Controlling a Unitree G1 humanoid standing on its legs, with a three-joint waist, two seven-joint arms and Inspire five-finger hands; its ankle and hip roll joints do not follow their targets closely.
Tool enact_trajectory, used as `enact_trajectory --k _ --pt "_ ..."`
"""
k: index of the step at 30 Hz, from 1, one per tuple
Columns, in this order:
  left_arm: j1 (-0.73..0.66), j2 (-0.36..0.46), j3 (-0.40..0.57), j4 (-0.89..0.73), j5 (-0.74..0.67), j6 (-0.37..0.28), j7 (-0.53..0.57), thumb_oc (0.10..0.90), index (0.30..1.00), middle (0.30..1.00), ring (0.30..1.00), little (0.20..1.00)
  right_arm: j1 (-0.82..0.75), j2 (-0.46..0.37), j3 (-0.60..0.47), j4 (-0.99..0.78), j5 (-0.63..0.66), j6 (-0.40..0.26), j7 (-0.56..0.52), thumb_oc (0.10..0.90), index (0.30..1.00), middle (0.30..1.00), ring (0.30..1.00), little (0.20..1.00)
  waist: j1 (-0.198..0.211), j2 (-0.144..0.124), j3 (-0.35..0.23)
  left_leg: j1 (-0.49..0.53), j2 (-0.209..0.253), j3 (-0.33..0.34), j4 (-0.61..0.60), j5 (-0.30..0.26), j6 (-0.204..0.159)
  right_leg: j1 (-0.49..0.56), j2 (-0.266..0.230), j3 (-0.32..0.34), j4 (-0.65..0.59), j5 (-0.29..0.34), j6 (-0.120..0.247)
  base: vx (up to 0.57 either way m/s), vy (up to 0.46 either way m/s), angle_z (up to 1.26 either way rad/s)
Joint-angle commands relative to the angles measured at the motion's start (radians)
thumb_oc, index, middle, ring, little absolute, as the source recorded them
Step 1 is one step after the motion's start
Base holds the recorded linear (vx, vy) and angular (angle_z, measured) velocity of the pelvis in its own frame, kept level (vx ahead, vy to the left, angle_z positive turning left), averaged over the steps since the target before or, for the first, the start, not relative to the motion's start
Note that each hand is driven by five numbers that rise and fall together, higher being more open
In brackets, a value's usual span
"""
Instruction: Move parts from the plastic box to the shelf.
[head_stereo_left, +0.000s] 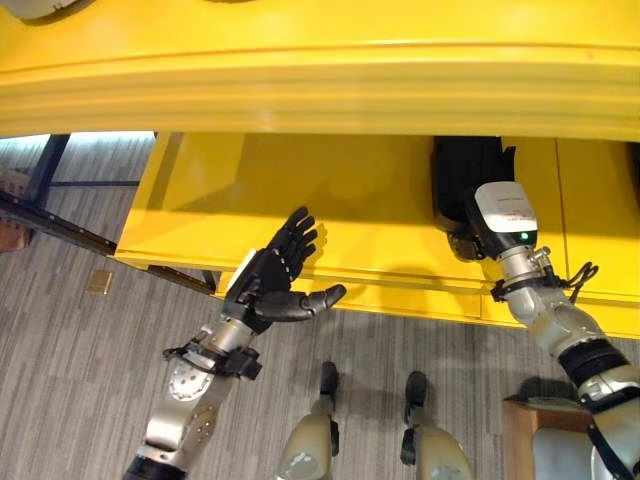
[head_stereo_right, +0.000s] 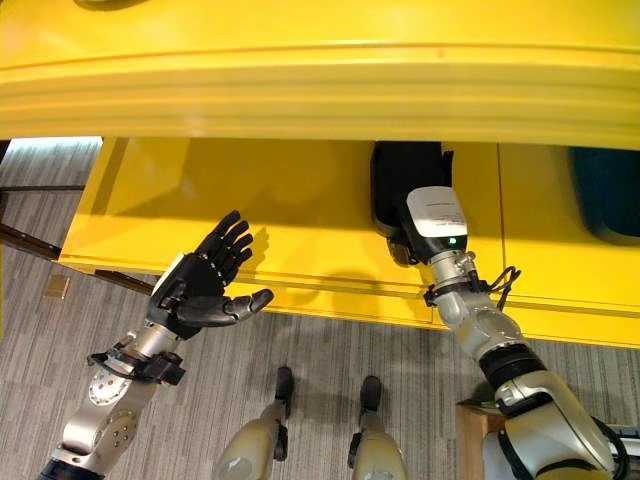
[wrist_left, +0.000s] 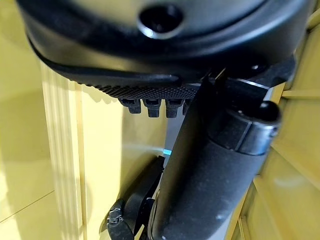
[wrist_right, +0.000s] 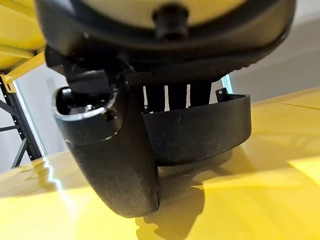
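The right hand's fingers and thumb clamp the rim of a curved, matte black plastic part, whose underside rests on the glossy yellow shelf. The part lies under the shelf's upper tier. The left hand hovers at the shelf's ribbed front edge, its fingers spread straight, thumb out, holding nothing. Grey plank floor lies below.
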Motion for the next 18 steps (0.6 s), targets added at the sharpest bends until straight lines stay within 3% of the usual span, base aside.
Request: enact_trajectory --k 1,3,4,5,6,7,18 --pt "-0.067 0.036 0.017 -0.091 -0.020 -0.136 -0.038 0.900 1.000 1.000 1.000 1.000 -0.169 -0.109 0.024 0.107 -0.023 0.129 -0.041 0.400 0.300 0.300 0.300 0.300 0.033 -0.045 -0.019 0.036 0.013 0.014 0.018 -0.035 -0.023 -0.020 -0.033 -0.006 0.167 -0.163 -0.008 0.00 0.000 0.00" --pt "-0.064 0.038 0.018 -0.096 -0.024 -0.133 -0.038 0.900 1.000 1.000 1.000 1.000 -0.165 -0.116 0.016 0.108 -0.033 0.140 -0.044 0.400 0.300 0.300 0.300 0.300 0.032 -0.046 -0.022 0.036 0.014 0.013 0.019 -0.035 -0.024 -0.019 -0.032 -0.005 0.167 -0.165 -0.009 0.00 0.000 0.00" --pt "-0.065 0.038 0.018 -0.098 -0.024 -0.131 -0.037 0.900 1.000 1.000 1.000 1.000 -0.163 -0.119 0.012 0.110 -0.043 0.144 -0.044 0.429 0.341 0.341 0.341 0.341 0.032 -0.047 -0.022 0.037 0.015 0.014 0.020 -0.037 -0.024 -0.018 -0.031 -0.005 0.167 -0.166 -0.009 0.00 0.000 0.00" --pt "-0.063 0.039 0.018 -0.098 -0.025 -0.131 -0.039 0.900 1.000 1.000 1.000 1.000 -0.159 -0.121 0.010 0.114 -0.051 0.149 -0.044 0.649 0.649 0.649 0.649 0.649 0.031 -0.048 -0.024 0.038 0.016 0.014 0.021 -0.037 -0.024 -0.017 -0.031 -0.005 0.168 -0.167 -0.009 0.00 0.000 0.00" --pt "-0.063 0.039 0.018 -0.099 -0.027 -0.130 -0.039 0.900 1.000 1.000 1.000 1.000 -0.158 -0.122 0.008 0.115 -0.053 0.149 -0.044 0.649 0.649 0.649 0.649 0.649 0.031 -0.048 -0.024 0.038 0.016 0.014 0.022 -0.037 -0.025 -0.017 -0.031 -0.005 0.169 -0.167 -0.009 0.00 0.000 0.00" --pt "-0.061 0.041 0.019 -0.100 -0.028 -0.130 -0.040 0.900 1.000 1.000 1.000 1.000 -0.155 -0.125 0.006 0.116 -0.052 0.155 -0.040 0.900 1.000 1.000 1.000 1.000 0.031 -0.048 -0.025 0.038 0.017 0.014 0.023 -0.037 -0.025 -0.016 -0.031 -0.005 0.170 -0.168 -0.009 0.00 0.000 0.00" --pt "-0.049 0.035 0.021 -0.107 -0.035 -0.111 -0.040 0.900 1.000 1.000 1.000 1.000 -0.123 -0.122 -0.021 0.119 -0.039 0.170 -0.030 0.900 1.000 1.000 1.000 1.000 0.023 -0.046 -0.044 0.059 0.018 0.018 0.027 -0.042 -0.027 0.006 -0.039 0.004 0.165 -0.167 -0.006 0.03 0.014 0.01"
